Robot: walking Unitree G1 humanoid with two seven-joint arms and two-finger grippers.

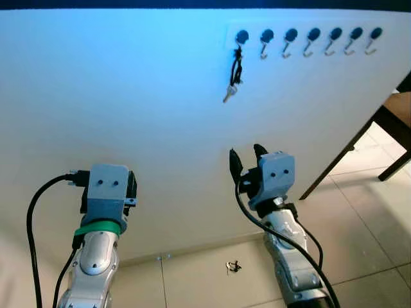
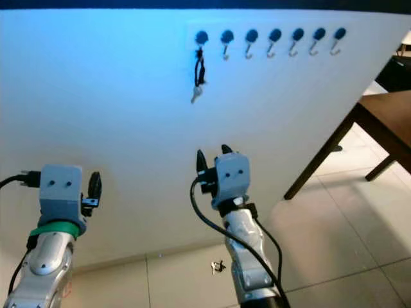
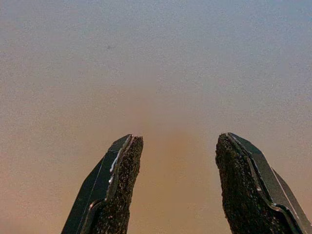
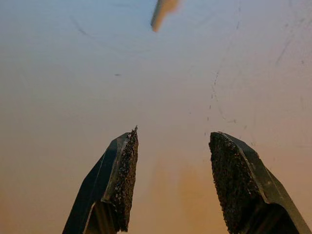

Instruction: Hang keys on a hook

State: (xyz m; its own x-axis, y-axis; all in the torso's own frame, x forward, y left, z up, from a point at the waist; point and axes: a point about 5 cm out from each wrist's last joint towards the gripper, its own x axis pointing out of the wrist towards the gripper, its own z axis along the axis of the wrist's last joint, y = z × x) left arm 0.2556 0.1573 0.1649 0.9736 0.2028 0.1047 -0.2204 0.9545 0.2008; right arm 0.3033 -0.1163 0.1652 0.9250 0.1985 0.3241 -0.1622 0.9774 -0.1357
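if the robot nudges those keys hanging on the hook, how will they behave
The keys hang on a dark loop from the leftmost hook, so they would probably swing, not resist. They look small, likely light. A push upward might slip the loop off.

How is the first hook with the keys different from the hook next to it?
The leftmost round blue wall hook carries a dark key bunch with a silver key dangling; the second blue wall hook is bare, its silver curved hook showing. Both share the same white wall row.
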